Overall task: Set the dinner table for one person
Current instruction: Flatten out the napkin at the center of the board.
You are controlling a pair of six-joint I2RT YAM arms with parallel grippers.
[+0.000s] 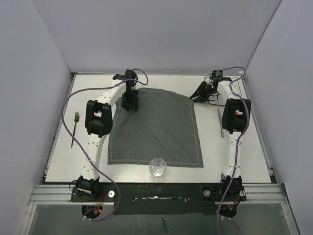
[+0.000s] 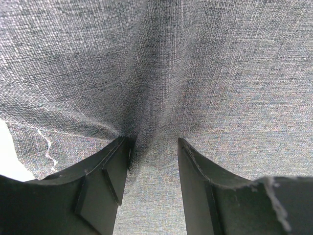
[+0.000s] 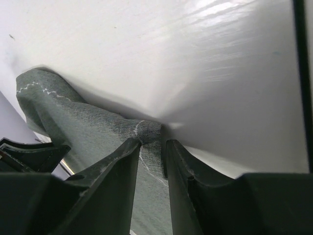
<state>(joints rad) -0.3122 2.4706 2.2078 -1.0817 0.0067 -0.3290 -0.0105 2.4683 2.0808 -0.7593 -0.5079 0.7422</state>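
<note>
- Resting on the dark grey woven cloth placemat (image 2: 195,73) near its far left corner, with the left jaws part open and no fabric pinched between them.
- Closing on the far right corner of the same cloth with the right jaws, the corner bunched against the white surface.
- Stretching beneath both arms from side wall to side wall: large flat white rectangular bench (image 1: 215,152) with a thin metal edge.
- Covering the middle of that bench: the placemat, its far edge slanting down toward the right.
- Lying on bare bench left of the placemat, well apart from it: slim metal fork (image 1: 75,128).
- Lying right of the placemat, just beside the right arm: slim silver knife (image 1: 220,122).
- Standing upright at the placemat's near hem: clear round drinking glass (image 1: 157,167).
</note>
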